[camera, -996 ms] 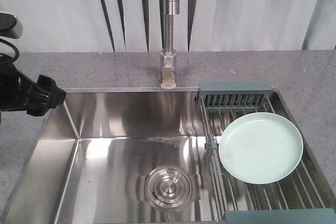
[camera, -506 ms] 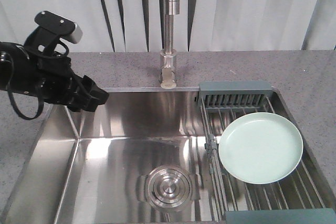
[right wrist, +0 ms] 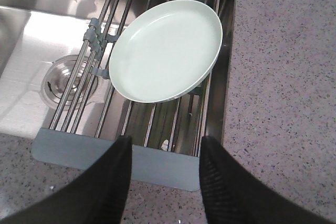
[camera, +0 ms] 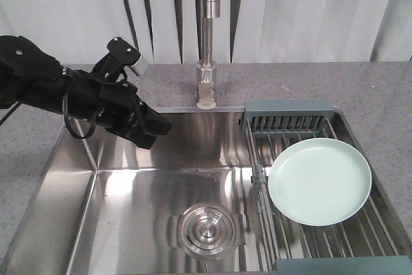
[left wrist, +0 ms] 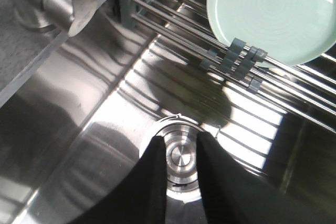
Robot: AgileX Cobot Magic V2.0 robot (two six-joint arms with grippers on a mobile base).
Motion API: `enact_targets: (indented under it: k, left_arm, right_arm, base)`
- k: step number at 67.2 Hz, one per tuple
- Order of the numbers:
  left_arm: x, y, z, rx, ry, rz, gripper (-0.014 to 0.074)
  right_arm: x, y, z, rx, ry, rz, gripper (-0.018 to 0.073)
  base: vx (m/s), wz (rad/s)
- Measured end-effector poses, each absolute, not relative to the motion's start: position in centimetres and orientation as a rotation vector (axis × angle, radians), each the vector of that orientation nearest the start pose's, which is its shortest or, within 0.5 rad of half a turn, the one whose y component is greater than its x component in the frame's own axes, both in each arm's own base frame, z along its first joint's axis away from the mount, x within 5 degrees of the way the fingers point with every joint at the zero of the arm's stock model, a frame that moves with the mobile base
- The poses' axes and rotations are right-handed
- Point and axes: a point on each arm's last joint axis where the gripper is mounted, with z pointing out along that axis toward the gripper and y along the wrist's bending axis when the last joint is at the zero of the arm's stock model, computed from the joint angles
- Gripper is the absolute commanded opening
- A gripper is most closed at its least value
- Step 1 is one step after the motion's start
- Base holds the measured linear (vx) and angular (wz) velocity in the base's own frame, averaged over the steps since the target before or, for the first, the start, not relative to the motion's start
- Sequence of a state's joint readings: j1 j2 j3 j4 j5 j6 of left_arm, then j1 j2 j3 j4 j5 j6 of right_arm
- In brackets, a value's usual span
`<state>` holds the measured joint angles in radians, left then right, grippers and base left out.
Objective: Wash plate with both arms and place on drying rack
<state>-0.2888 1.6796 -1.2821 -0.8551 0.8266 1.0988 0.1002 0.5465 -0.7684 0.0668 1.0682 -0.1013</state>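
Observation:
The pale mint-green plate (camera: 320, 181) (left wrist: 273, 14) (right wrist: 165, 51) lies flat on the drying rack (camera: 288, 115) (right wrist: 157, 163), whose steel rods (left wrist: 173, 3) span the sink's right side. My left arm reaches in from the left, and its gripper (camera: 158, 130) (left wrist: 181, 137) hovers over the sink's back-left part. That gripper is open by a narrow gap with nothing in it, well left of the plate. My right gripper (right wrist: 165, 140) is open and empty above the rack's near end piece, just short of the plate. It does not show in the front view.
A steel faucet (camera: 207, 30) rises behind the sink at the middle. The round drain (camera: 207, 230) (left wrist: 181, 156) sits in the steel basin (camera: 129, 198). Speckled grey counter (camera: 373, 94) (right wrist: 283, 77) surrounds the sink.
My left arm has swung right from the frame's left edge, out over the sink's back-left corner. The plate has stayed where it was on the rack.

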Motion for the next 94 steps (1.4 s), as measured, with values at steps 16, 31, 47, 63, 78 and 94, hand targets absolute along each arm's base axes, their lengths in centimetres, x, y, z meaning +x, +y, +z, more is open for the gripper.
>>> enact_targets:
  k: [16,31,47,63,78,94]
  left_arm:
    - [35.5,-16.9,26.6,1.238,1.959,-0.749,0.0127]
    - [37.2,-17.9,24.3,1.267,1.848,-0.795,-0.0009]
    - [39.3,-18.7,23.6,1.269,1.760,-0.788,-0.0008]
    - [41.7,-19.0,22.8,1.248,1.705,-0.788,-0.0008]
    - [43.5,-18.9,23.8,1.217,1.641,-0.747,-0.0008]
    - [44.6,-18.8,25.6,1.186,1.597,-0.651,-0.0008]
  right_arm:
    - [7.6,1.3,33.7,-0.226,2.318,0.084,0.0302]
    - [7.6,1.3,33.7,-0.226,2.318,0.084,0.0302]
    - [7.6,1.3,33.7,-0.226,2.318,0.084,0.0302]
    - [7.6,1.3,33.7,-0.226,2.318,0.084,0.0302]
    - [7.6,1.3,33.7,-0.226,2.318,0.084,0.0302]
    - [7.6,1.3,33.7,-0.226,2.318,0.084,0.0302]
  base:
    - [0.00,0.00]
    - [0.00,0.00]
    - [0.00,0.00]
    - [0.00,0.00]
    - [0.00,0.00]
    - [0.00,0.00]
